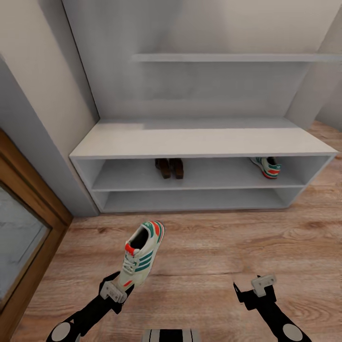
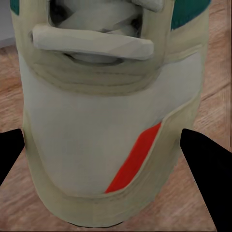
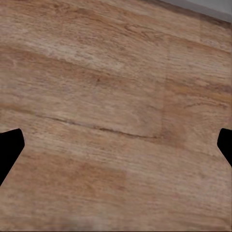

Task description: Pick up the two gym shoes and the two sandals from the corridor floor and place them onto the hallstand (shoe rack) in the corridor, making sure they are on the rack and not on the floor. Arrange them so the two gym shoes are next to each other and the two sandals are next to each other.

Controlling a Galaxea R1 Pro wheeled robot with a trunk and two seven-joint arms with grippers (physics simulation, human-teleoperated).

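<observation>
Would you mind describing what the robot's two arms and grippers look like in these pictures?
Both arms are matte black with round light-grey joint caps near the lower edge of the head view. The left gripper and right gripper each carry a pale grey, blocky mount with small dark holes. Their fingers are plain black and tapered. No cables or markings show.

The left gripper holds a sneaker above the floor. In the rack's upper shelf: two sandals, seemingly side by side, another sneaker rightward.
</observation>
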